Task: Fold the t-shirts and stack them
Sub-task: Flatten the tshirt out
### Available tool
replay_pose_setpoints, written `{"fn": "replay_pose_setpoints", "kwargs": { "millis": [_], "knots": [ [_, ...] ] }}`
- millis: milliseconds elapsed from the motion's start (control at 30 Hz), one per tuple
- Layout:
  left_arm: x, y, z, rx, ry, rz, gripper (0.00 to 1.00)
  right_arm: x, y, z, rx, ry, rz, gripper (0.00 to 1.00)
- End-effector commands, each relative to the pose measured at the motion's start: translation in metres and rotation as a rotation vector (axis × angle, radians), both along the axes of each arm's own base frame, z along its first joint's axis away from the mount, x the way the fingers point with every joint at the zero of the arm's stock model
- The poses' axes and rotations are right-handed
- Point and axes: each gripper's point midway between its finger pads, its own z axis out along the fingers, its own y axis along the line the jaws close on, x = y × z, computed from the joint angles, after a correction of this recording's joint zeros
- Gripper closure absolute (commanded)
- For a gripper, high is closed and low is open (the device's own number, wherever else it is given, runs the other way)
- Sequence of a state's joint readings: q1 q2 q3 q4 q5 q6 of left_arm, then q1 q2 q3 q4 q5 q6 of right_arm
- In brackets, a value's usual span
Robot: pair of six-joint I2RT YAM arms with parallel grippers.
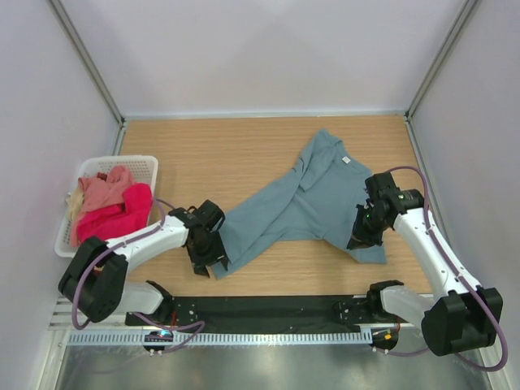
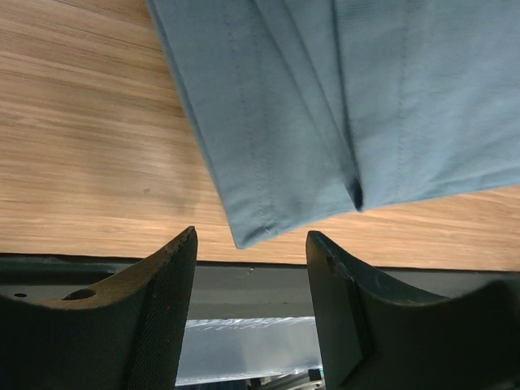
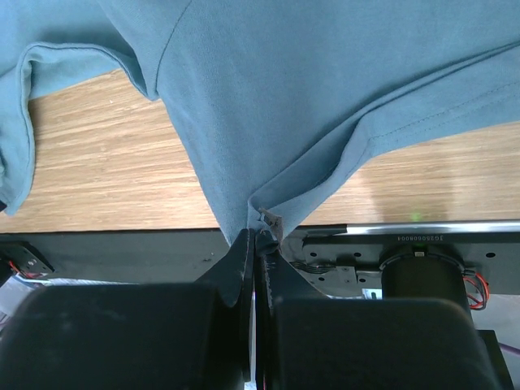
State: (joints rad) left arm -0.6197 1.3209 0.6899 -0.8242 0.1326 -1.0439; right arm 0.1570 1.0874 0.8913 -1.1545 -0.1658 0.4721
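A large grey-teal t-shirt (image 1: pixel 313 195) lies spread and partly bunched across the wooden table. My right gripper (image 1: pixel 363 233) is shut on a pinch of its cloth (image 3: pixel 268 122) near the right lower edge, the fabric pulled up into the jaws. My left gripper (image 1: pixel 205 252) is open and empty just beyond the shirt's lower left corner (image 2: pixel 244 236), which lies flat on the wood between the fingertips' line. Salmon pink (image 1: pixel 106 191) and crimson-pink (image 1: pixel 122 213) shirts lie heaped in a white basket at the left, with a bit of cream cloth (image 1: pixel 75 201).
The white slotted basket (image 1: pixel 145 165) stands at the table's left edge. A black strip (image 1: pixel 268 309) and the arm bases run along the near edge. White walls enclose the table on three sides.
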Motion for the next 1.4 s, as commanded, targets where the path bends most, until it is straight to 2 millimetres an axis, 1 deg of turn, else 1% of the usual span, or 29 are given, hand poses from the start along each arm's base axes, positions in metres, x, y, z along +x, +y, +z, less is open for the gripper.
{"fn": "replay_pose_setpoints", "kwargs": {
  "millis": [0, 67, 100, 133, 300, 467, 500, 567, 667, 700, 733, 767, 833, 867, 900, 933, 967, 1000, 1033, 1067, 1100, 1133, 1167, 1200, 1233, 1267, 1300, 1333, 1367],
  "knots": [
    [0.001, -0.005, -0.007, -0.009, 0.021, 0.027, 0.42, -0.001, 0.003, 0.005, 0.023, -0.028, 0.022, 0.98],
    [-0.002, -0.008, -0.011, -0.018, 0.042, 0.051, 0.43, -0.001, 0.004, 0.006, 0.026, -0.029, 0.023, 0.98],
    [0.000, -0.011, -0.012, -0.035, 0.036, 0.064, 0.43, -0.001, 0.004, 0.006, 0.025, -0.030, 0.024, 0.98],
    [-0.004, -0.010, -0.016, -0.038, 0.048, 0.072, 0.43, -0.001, 0.004, 0.006, 0.026, -0.029, 0.023, 0.98],
    [0.000, -0.009, -0.017, -0.033, 0.024, 0.107, 0.46, -0.001, 0.004, 0.007, 0.027, -0.031, 0.026, 0.98],
    [0.002, -0.013, -0.021, -0.050, 0.027, 0.134, 0.52, -0.001, 0.005, 0.007, 0.031, -0.027, 0.027, 0.98],
    [0.002, -0.014, -0.021, -0.060, 0.024, 0.137, 0.57, -0.001, 0.005, 0.007, 0.031, -0.027, 0.029, 0.98],
    [0.002, -0.013, -0.021, -0.059, 0.023, 0.150, 0.64, 0.000, 0.005, 0.007, 0.033, -0.029, 0.028, 0.98],
    [0.004, -0.011, -0.019, -0.062, 0.006, 0.165, 0.80, 0.002, 0.004, 0.007, 0.028, -0.029, 0.025, 0.98],
    [0.005, -0.010, -0.018, -0.062, -0.002, 0.168, 0.90, 0.003, 0.004, 0.008, 0.026, -0.031, 0.026, 0.98],
    [0.007, -0.009, -0.015, -0.066, -0.019, 0.171, 0.97, 0.005, 0.004, 0.010, 0.023, -0.037, 0.022, 0.98],
    [0.008, -0.007, -0.013, -0.059, -0.025, 0.172, 1.00, 0.007, 0.003, 0.011, 0.016, -0.040, 0.019, 0.98],
    [0.016, -0.005, -0.003, -0.052, -0.073, 0.161, 1.00, 0.016, -0.002, 0.021, -0.016, -0.075, 0.011, 0.98],
    [0.015, -0.002, 0.000, -0.035, -0.073, 0.153, 1.00, 0.021, -0.004, 0.024, -0.032, -0.087, 0.003, 0.99],
    [0.018, 0.001, 0.003, -0.020, -0.091, 0.144, 1.00, 0.032, -0.010, 0.036, -0.065, -0.129, -0.011, 0.99],
    [0.028, -0.003, 0.017, -0.038, -0.133, 0.137, 1.00, 0.037, -0.012, 0.041, -0.080, -0.145, -0.016, 0.99],
    [0.028, 0.000, 0.022, -0.024, -0.142, 0.110, 1.00, 0.044, -0.014, 0.046, -0.095, -0.158, -0.024, 0.99],
    [0.036, 0.001, 0.030, -0.010, -0.180, 0.104, 1.00, 0.056, -0.019, 0.060, -0.120, -0.204, -0.041, 0.99],
    [0.046, -0.002, 0.046, -0.023, -0.225, 0.094, 1.00, 0.061, -0.018, 0.067, -0.120, -0.224, -0.047, 0.99],
    [0.048, -0.002, 0.058, -0.031, -0.252, 0.066, 1.00, 0.068, -0.026, 0.073, -0.160, -0.252, -0.066, 0.99],
    [0.056, 0.001, 0.067, -0.013, -0.300, 0.057, 1.00, 0.079, -0.028, 0.088, -0.171, -0.298, -0.079, 0.99],
    [0.068, 0.001, 0.087, -0.008, -0.363, 0.056, 1.00, 0.088, -0.034, 0.097, -0.206, -0.337, -0.096, 0.99],
    [0.073, 0.003, 0.099, -0.002, -0.403, 0.031, 1.00, 0.095, -0.038, 0.106, -0.227, -0.363, -0.105, 0.99],
    [0.078, 0.005, 0.110, 0.007, -0.435, 0.018, 1.00, 0.108, -0.042, 0.125, -0.243, -0.415, -0.121, 0.99],
    [0.084, 0.011, 0.121, 0.041, -0.468, 0.012, 1.00, 0.115, -0.050, 0.134, -0.280, -0.442, -0.140, 0.99],
    [0.094, 0.009, 0.146, 0.029, -0.533, 0.001, 1.00, 0.122, -0.053, 0.145, -0.290, -0.470, -0.151, 0.99],
    [0.099, 0.012, 0.159, 0.046, -0.576, -0.028, 1.00, 0.133, -0.055, 0.164, -0.299, -0.520, -0.168, 0.99],
    [0.101, 0.017, 0.169, 0.070, -0.595, -0.041, 1.00, 0.139, -0.061, 0.176, -0.320, -0.548, -0.184, 0.99],
    [0.108, 0.023, 0.182, 0.098, -0.640, -0.039, 1.00, 0.144, -0.064, 0.187, -0.330, -0.574, -0.197, 0.99]
  ]
}}
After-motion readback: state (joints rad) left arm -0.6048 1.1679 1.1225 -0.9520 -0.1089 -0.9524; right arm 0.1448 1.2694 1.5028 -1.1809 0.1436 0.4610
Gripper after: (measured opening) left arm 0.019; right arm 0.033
